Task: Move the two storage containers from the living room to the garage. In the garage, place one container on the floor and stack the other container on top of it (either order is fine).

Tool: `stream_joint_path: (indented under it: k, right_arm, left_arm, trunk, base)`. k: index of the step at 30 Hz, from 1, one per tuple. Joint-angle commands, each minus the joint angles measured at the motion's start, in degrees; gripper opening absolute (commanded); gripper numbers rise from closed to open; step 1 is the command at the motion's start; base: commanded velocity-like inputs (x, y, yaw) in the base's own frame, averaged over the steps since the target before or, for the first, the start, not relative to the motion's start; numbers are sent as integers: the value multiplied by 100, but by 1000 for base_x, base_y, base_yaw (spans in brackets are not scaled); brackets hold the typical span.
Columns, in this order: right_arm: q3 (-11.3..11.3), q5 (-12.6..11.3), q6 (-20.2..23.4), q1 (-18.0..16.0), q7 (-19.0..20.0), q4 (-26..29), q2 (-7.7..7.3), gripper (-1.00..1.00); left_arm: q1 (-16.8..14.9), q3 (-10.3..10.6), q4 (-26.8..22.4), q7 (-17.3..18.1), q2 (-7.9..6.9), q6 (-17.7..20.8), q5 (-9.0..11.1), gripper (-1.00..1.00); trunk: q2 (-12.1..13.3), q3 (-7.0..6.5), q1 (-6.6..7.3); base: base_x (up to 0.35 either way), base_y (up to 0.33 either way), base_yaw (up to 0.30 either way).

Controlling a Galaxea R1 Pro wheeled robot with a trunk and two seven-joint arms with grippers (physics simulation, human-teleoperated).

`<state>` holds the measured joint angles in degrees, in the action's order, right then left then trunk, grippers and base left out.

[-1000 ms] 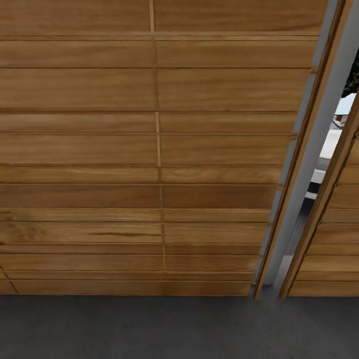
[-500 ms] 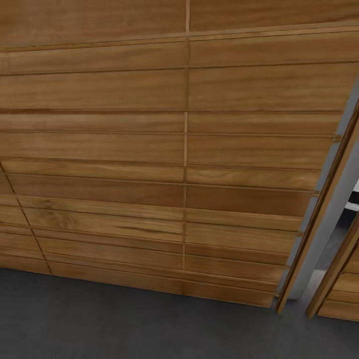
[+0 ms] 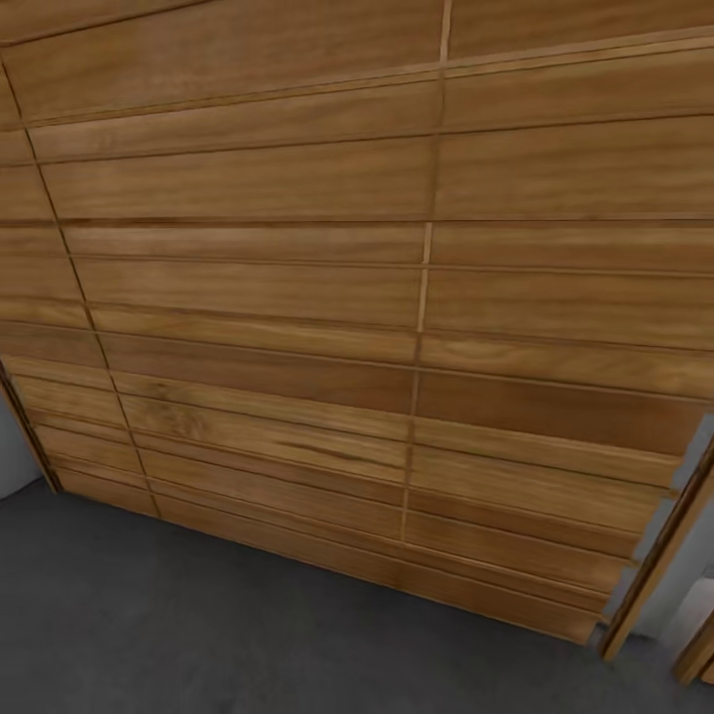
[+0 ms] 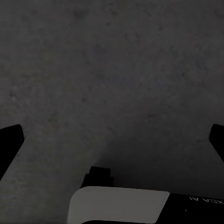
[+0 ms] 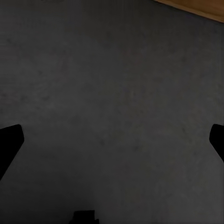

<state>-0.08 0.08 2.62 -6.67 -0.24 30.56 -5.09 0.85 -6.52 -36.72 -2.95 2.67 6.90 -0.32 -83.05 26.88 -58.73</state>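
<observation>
I am in the garage, facing a horizontal wooden-slat door (image 3: 327, 297) that stands on the dark grey concrete floor (image 3: 198, 625). The two storage containers are out of view. My left gripper (image 4: 112, 140) hangs open over bare concrete, its two black fingertips (image 4: 10, 142) wide apart with nothing between them. In the right wrist view my right gripper (image 5: 112, 140) is open too, over the floor (image 5: 112, 93), empty, with a strip of the wooden door (image 5: 196, 7) at the picture's corner.
A grey frame post (image 3: 684, 555) and the edge of a second slat door (image 3: 699, 654) stand at the lower right. A pale wall strip (image 3: 15, 446) shows at the left. Part of the robot's white and black body (image 4: 121, 205) lies under the left gripper.
The whole head view has swung left: the door gap and frame slid to the right edge, and a pale wall strip came into sight at the left. Nothing was gripped or released.
</observation>
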Motion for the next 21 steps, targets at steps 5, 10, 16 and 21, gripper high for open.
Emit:
stream_joint_path:
  k: [5,10,16,21]
  right_arm:
    - [-2,1,33,0,-2,11,-1,100]
    - [-2,1,35,-1,-2,11,-1,100]
    - [-2,1,36,-1,-2,11,-1,100]
    - [-8,1,36,-1,-2,11,-1,100]
  left_arm:
    - [3,-16,-19,-4,10,39,-4,100]
    - [3,-16,-19,-4,14,39,-4,100]
    - [3,-16,-19,-4,15,39,-4,100]
    - [3,-16,-19,-4,13,39,-4,100]
  trunk:
    - [-3,5,0]
    - [-3,5,0]
    - [-3,5,0]
    - [-3,5,0]
  base:
    - [0,0,296]
    - [0,0,296]
    - [0,0,296]
    - [0,0,296]
